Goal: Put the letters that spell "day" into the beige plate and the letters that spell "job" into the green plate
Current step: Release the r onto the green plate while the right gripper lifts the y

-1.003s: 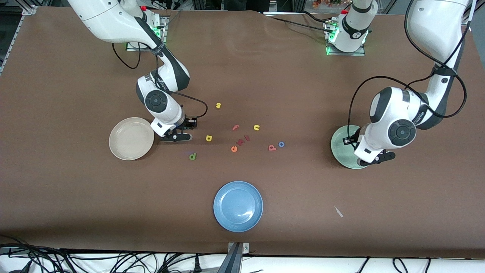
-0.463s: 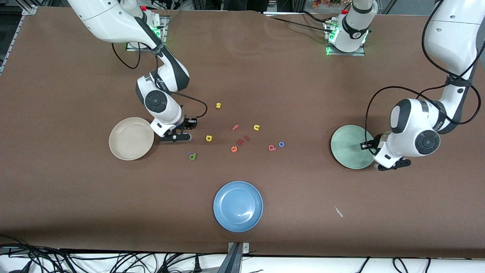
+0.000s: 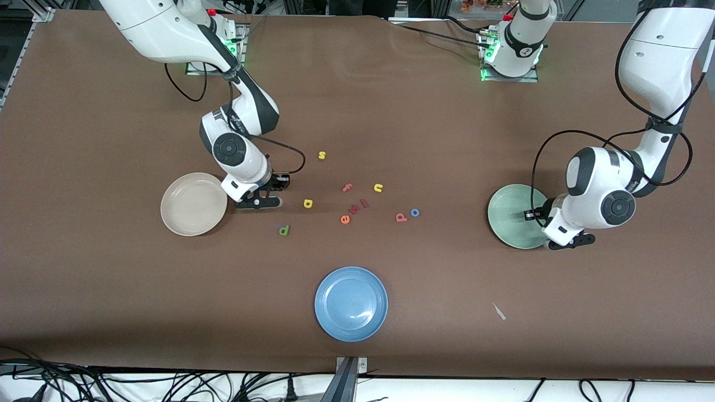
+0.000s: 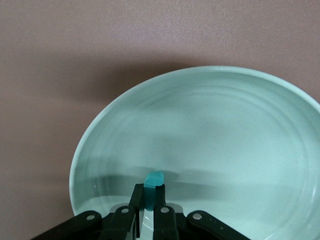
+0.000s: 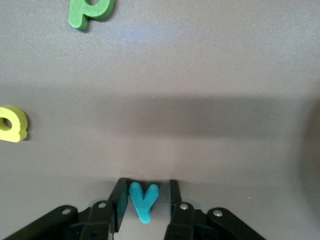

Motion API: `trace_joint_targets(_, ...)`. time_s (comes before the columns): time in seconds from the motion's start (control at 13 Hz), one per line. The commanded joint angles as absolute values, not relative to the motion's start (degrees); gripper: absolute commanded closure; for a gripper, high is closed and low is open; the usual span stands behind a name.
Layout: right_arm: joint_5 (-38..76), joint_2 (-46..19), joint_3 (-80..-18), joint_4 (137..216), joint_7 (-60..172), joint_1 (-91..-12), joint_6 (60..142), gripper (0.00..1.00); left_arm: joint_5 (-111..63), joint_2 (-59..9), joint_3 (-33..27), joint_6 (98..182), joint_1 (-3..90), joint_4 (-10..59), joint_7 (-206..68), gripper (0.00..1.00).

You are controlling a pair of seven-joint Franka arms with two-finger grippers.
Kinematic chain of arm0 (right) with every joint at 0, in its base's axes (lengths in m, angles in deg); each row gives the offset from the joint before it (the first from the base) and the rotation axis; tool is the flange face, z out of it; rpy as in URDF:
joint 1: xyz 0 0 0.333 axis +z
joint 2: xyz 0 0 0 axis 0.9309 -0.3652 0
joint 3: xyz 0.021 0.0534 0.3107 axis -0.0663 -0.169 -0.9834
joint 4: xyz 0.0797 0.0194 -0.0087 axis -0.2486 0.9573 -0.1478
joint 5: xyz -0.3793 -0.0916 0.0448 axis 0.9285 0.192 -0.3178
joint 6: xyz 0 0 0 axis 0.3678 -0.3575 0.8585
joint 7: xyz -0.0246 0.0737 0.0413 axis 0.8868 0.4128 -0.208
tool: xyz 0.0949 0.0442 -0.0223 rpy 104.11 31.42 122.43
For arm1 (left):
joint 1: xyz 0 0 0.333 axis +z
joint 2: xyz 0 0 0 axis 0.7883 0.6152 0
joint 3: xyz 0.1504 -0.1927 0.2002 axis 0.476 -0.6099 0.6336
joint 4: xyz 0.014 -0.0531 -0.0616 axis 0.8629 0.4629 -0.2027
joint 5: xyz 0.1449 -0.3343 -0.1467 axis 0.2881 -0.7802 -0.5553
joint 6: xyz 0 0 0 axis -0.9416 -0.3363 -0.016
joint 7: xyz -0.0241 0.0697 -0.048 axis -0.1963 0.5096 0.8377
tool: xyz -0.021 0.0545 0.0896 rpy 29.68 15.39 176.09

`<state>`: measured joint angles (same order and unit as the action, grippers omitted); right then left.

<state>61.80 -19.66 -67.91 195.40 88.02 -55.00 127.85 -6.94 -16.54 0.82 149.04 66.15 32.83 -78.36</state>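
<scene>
Brown table (image 3: 111, 111): orange e (image 3: 345, 219) near red k (image 3: 401, 217) (both loose)

A robotics lab: two white arms bolted to a brown-covered table (image 3: 111, 290), with loose cables (image 3: 167, 385) along its edge.

From across the table the right gripper (image 3: 258, 202) hides the teal y (image 5: 143, 201), and the left gripper (image 4: 148, 196) covers most of its teal piece (image 4: 153, 178).

Beige plate (image 3: 192, 204), mint-green plate (image 3: 511, 215), blue plate (image 3: 351, 303), teal y (image 5: 143, 200), yellow a (image 3: 308, 204), green d (image 3: 284, 230)
</scene>
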Motion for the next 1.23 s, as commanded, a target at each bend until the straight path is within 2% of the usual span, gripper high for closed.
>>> trace_joint_targets(0.0,62.77,-20.39,-68.1,194.8,89.15,-54.69,127.93,0.61,-5.36,-17.2,0.6,149.56,66.36,33.42,-77.9,0.13)
trace_joint_targets(0.08,62.77,-20.39,-68.1,194.8,89.15,-54.69,128.01,0.61,-5.27,-17.29,0.6,149.21,66.36,33.33,-77.9,0.0)
trace_joint_targets(0.39,62.68,-20.83,-68.1,194.71,89.24,-54.69,128.02,0.64,-5.45,-19.56,-0.19,145.1,65.92,32.28,-78.69,0.0)
trace_joint_targets(0.77,62.77,-20.91,-68.1,194.63,89.15,-54.6,128.02,0.7,-6.06,-25.19,-7.12,140.34,65.83,32.19,-79.82,0.0)
trace_joint_targets(1.16,62.68,-21.0,-68.1,194.45,89.15,-54.6,128.02,0.77,-5.89,-25.46,-16.71,139.63,65.31,31.32,-85.46,0.0)
